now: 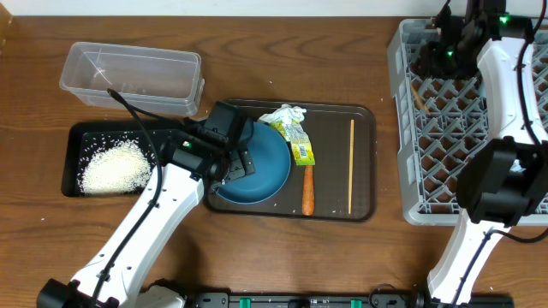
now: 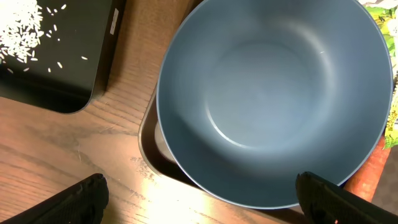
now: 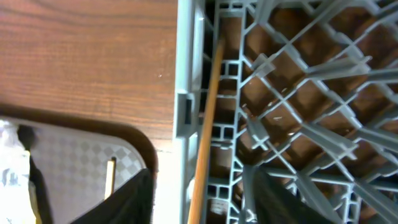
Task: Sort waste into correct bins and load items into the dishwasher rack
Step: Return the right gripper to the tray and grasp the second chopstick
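Note:
My left gripper (image 1: 240, 160) (image 2: 200, 182) hangs open over the near rim of the dark blue round dish (image 1: 254, 164) (image 2: 273, 99), its fingers wide apart and touching nothing. Beside the dish lie a crumpled tissue (image 1: 287, 114), a green-yellow wrapper (image 1: 301, 147), an orange carrot (image 1: 308, 190) and one chopstick (image 1: 351, 167). White rice (image 1: 111, 167) is piled in the black tray (image 1: 77, 137). My right gripper (image 1: 435, 51) (image 3: 198, 175) is open at the grey rack's (image 1: 401, 128) left wall. A second chopstick (image 3: 208, 118) lies along that wall between its fingers, clear of both.
The dish and waste sit on a flat brown serving tray (image 1: 364, 201). A clear plastic tub (image 1: 128, 77) stands at the back left with a few grains inside. The rack's lattice bottom (image 3: 311, 93) holds nothing else in view. Bare wood shows between the tray and the rack.

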